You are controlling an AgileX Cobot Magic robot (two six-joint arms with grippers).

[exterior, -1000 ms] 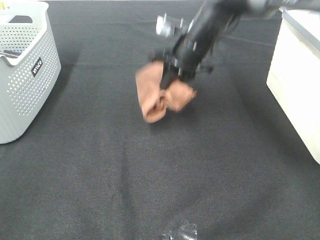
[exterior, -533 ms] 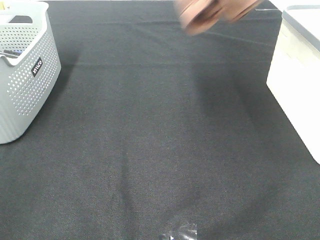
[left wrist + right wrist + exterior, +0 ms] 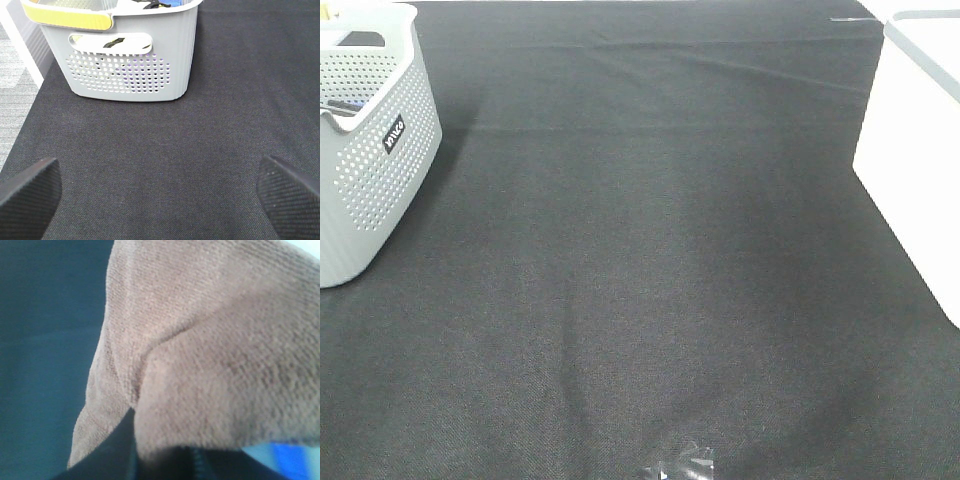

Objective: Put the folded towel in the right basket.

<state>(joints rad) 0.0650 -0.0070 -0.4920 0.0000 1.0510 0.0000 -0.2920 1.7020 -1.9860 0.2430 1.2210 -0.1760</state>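
Observation:
The folded towel (image 3: 200, 365) is light brown and fills the right wrist view, hanging close in front of the camera above the dark table. My right gripper holds it; the fingers are mostly hidden behind the cloth. Neither the towel nor the right arm appears in the exterior high view. The right basket (image 3: 920, 150) is white and stands at the table's right edge. My left gripper (image 3: 160, 195) is open and empty, low over the black cloth.
A grey perforated basket (image 3: 370, 170) with items inside stands at the far left; it also shows in the left wrist view (image 3: 130, 65), ahead of the left gripper. A small glossy dark object (image 3: 680, 465) lies at the front edge. Black cloth (image 3: 640, 260) covers the table.
My right gripper has lifted the towel up from the middle of the table and carried it away beyond the top of the exterior high view. The left gripper is never in that view.

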